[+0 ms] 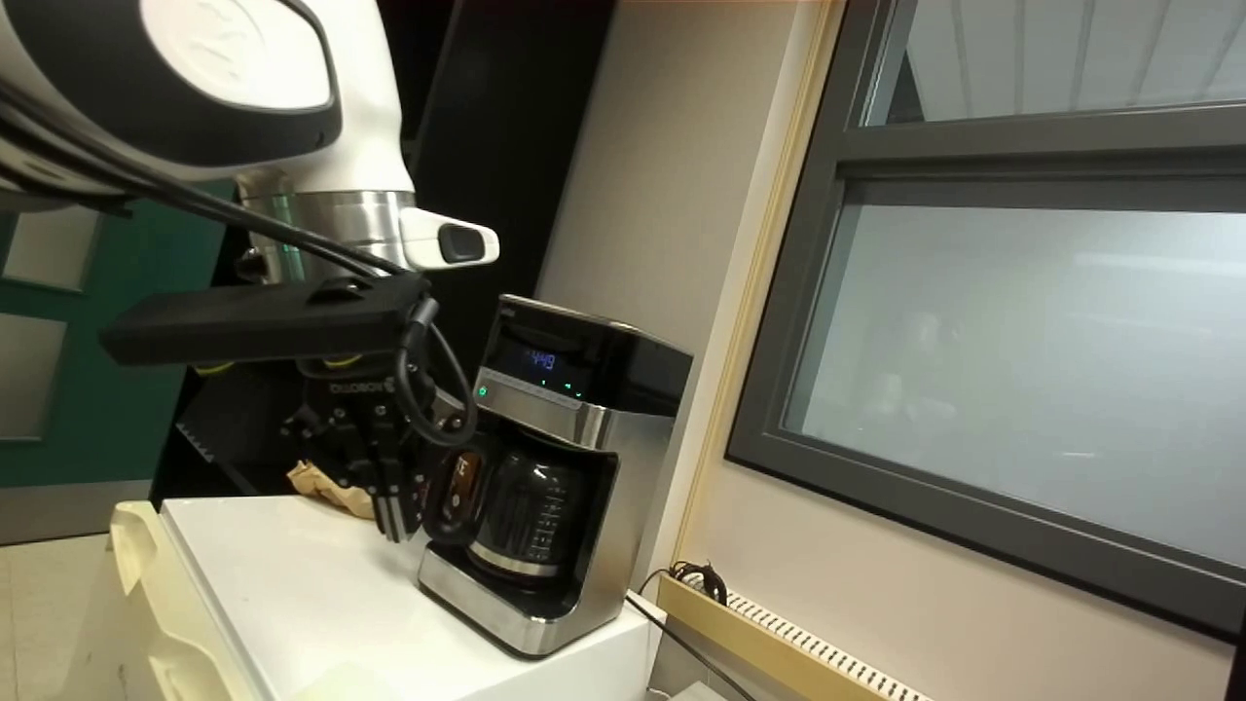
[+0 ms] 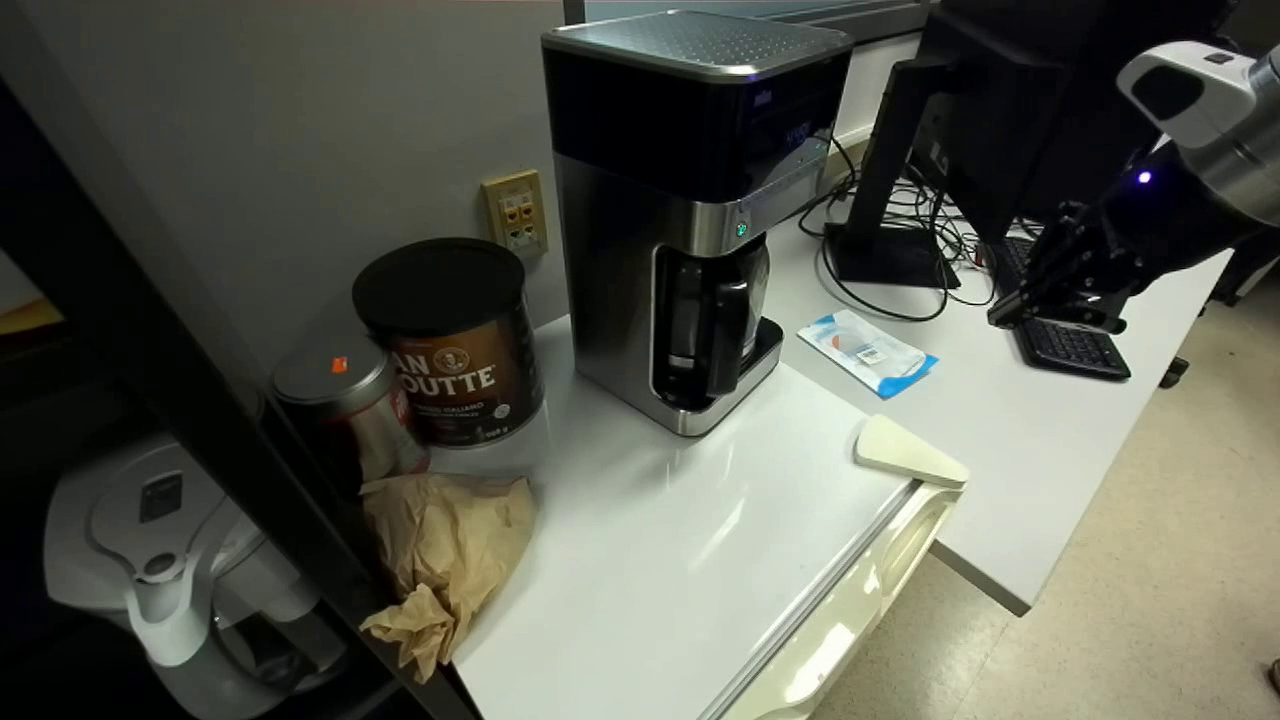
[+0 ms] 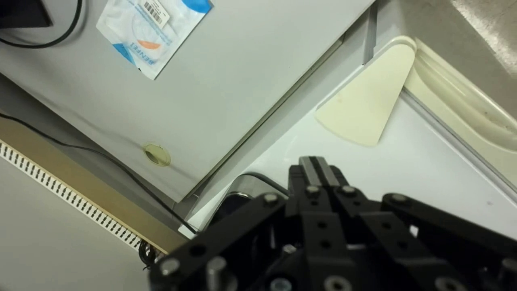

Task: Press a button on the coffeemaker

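The black and silver coffeemaker (image 1: 638, 506) stands upright on a white cabinet top; it also shows in an exterior view (image 2: 615, 280). Its display (image 1: 541, 360) is lit, and small green lights show on the silver strip below, with a green-lit power button (image 1: 482, 391) at one end. The dark glass carafe (image 1: 531, 511) sits inside. My gripper (image 1: 392, 521) points down in front of the machine, apart from it, with fingertips below the button strip. It also shows in an exterior view (image 2: 1005, 312). In the wrist view the gripper (image 3: 317, 163) is shut and empty; the coffeemaker's base (image 3: 254, 186) is partly hidden behind it.
A brown paper bag (image 2: 450, 550), a coffee can (image 2: 460, 370) and a smaller tin (image 2: 340, 400) stand beside the machine. A blue-white packet (image 2: 868, 352), a monitor stand (image 2: 885, 250), cables and a keyboard (image 2: 1075, 345) are on the adjoining desk. A cream corner piece (image 3: 369, 97) edges the cabinet top.
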`<state>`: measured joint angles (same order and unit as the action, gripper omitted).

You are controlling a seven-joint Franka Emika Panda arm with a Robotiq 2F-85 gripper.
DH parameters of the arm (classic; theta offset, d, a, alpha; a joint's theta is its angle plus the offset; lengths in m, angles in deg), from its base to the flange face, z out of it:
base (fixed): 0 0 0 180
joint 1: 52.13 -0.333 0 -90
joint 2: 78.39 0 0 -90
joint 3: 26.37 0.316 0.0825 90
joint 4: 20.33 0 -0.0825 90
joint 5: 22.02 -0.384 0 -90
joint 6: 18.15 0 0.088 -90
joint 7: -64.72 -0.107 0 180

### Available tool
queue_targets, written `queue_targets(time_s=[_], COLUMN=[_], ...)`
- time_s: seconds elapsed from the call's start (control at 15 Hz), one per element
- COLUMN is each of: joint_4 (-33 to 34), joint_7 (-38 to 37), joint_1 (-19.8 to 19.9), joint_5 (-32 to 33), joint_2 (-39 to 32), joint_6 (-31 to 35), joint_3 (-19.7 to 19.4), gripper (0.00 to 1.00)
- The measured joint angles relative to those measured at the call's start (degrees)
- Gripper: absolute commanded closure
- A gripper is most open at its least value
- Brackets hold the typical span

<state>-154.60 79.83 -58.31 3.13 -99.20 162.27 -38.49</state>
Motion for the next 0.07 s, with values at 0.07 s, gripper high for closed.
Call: queue_targets(time_s=[0.07], joint_4=[-0.2], joint_7=[0.4], joint_1=[0.0], joint_5=[0.3], joint_2=[0.1], joint_6=[-0.1], joint_3=[0.0], gripper=[1.0])
